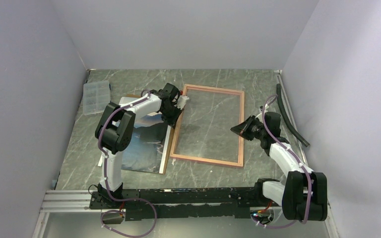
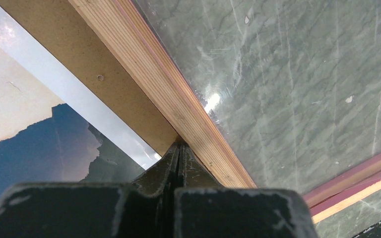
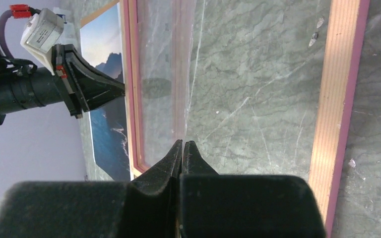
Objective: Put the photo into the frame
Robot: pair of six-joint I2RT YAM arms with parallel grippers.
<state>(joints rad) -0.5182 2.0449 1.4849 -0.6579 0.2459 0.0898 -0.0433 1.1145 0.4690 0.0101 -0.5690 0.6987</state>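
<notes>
The frame lies tan back up mid-table. The photo lies left of it on a brown backing board, partly under my left arm. My left gripper is shut, its tips against the outer side of the frame's left rail, above the board and the photo. My right gripper is just inside the right rail. Its shut tips pinch the edge of the clear pane, which looks raised on that side. The photo shows beyond.
A clear compartment box sits at the far left. A black strip lies along the right wall. Grey walls close three sides. A metal rail runs along the near edge.
</notes>
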